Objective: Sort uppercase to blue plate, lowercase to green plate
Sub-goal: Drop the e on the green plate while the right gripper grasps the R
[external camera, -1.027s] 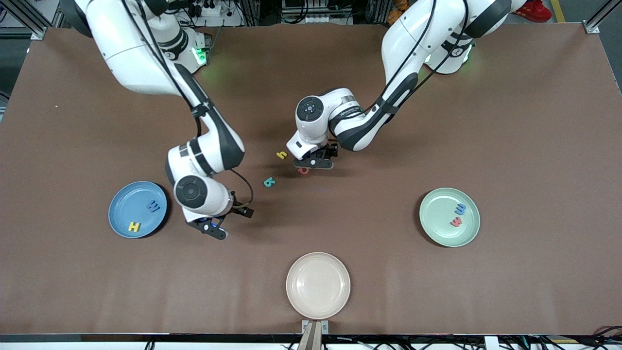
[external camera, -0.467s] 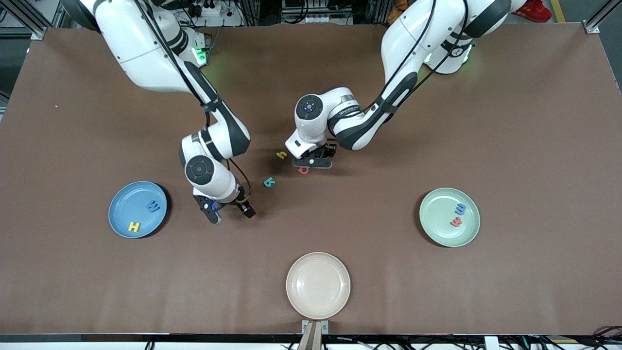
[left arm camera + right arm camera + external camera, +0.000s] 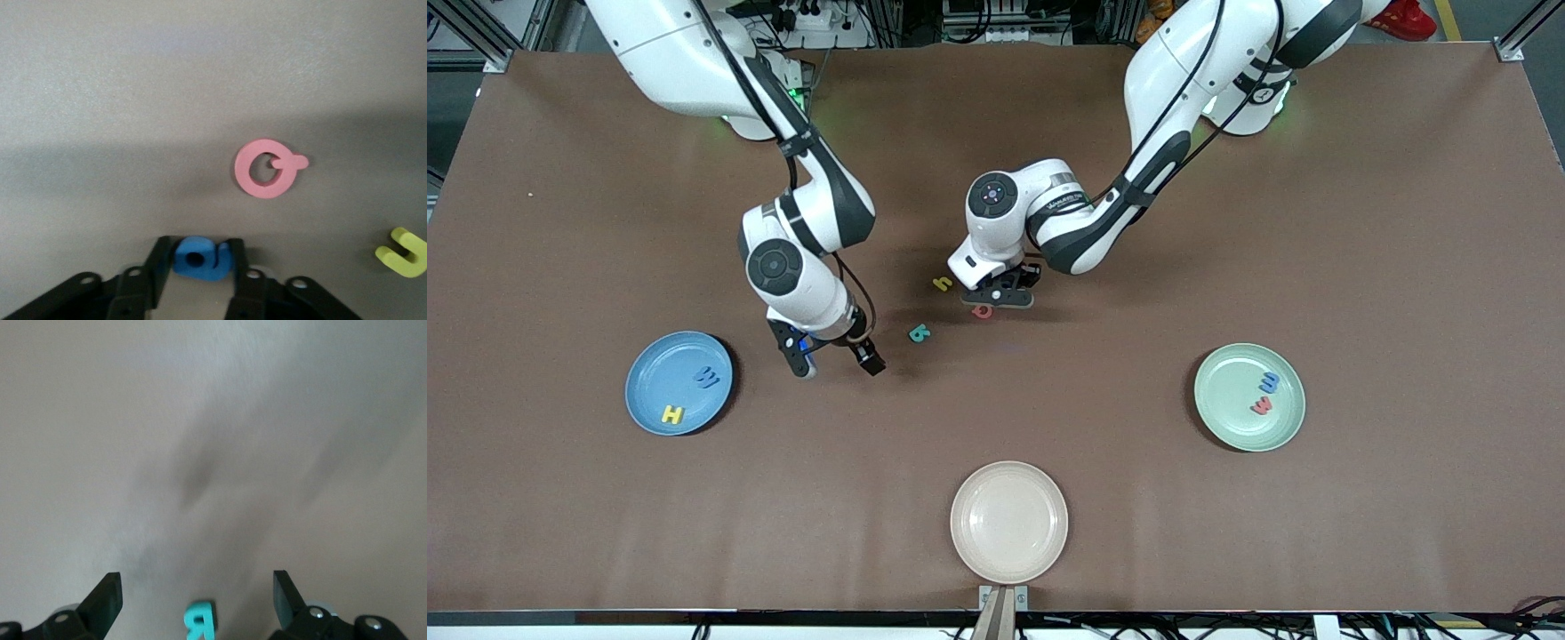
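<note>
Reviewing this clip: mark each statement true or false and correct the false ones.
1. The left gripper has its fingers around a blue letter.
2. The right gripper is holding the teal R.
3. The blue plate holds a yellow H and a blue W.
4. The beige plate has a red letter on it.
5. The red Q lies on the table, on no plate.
1. True: the left gripper is shut on the blue letter.
2. False: the right gripper is open and empty, over the table beside the teal R.
3. True: the blue plate holds the yellow H and blue W.
4. False: the beige plate holds nothing.
5. True: the red Q lies on the table.
</note>
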